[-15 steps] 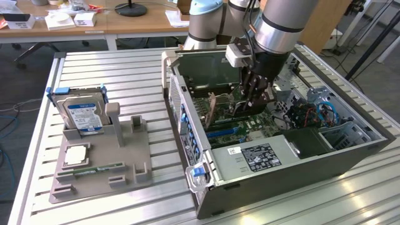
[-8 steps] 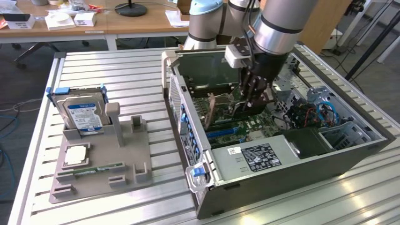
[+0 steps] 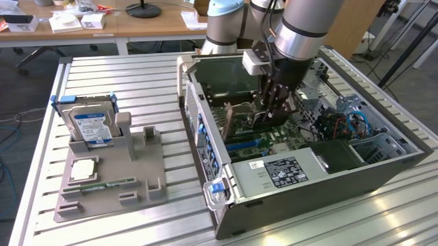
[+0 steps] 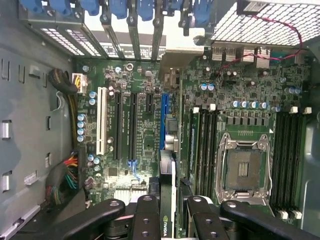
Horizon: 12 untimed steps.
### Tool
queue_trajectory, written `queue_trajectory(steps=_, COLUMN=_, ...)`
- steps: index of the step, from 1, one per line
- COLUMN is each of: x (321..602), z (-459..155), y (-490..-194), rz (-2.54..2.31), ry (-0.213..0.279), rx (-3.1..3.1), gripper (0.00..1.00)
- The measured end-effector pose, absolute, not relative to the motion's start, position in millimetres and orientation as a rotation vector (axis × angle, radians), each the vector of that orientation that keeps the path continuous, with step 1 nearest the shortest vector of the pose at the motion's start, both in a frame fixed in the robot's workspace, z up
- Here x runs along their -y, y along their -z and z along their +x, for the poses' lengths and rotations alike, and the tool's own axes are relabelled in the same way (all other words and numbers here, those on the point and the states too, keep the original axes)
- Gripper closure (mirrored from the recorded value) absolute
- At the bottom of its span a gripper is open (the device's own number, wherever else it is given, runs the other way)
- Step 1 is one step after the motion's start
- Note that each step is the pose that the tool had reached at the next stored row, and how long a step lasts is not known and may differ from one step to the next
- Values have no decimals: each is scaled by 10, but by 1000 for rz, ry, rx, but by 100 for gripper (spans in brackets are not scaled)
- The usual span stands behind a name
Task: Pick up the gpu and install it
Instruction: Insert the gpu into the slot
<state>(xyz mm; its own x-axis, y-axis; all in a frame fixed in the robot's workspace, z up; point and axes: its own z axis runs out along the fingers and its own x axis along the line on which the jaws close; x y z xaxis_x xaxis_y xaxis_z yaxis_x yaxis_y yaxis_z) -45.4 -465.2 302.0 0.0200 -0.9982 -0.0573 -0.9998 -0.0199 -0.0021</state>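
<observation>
Gripper (image 4: 170, 216) clamped gpu (image 4: 170, 150) edge-on between black fingers (image 4: 146, 215), Nvidia logo visible on card. Card hung over green motherboard (image 4: 145, 95), lined along blue slot (image 4: 163, 117); seating unclear. White slot (image 4: 101, 120) nearby. Bare CPU socket (image 4: 245, 170) sat between memory slots (image 4: 205, 145).

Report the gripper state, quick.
Gripper: closed on the gpu, which is held edge-on between the fingers over the motherboard.
</observation>
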Motion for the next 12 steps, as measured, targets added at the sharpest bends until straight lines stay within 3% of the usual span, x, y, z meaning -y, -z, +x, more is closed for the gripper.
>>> queue_trajectory(steps=12, x=4651, z=-489, y=-2890, rz=-2213, ry=-61, rx=-2170, gripper=74)
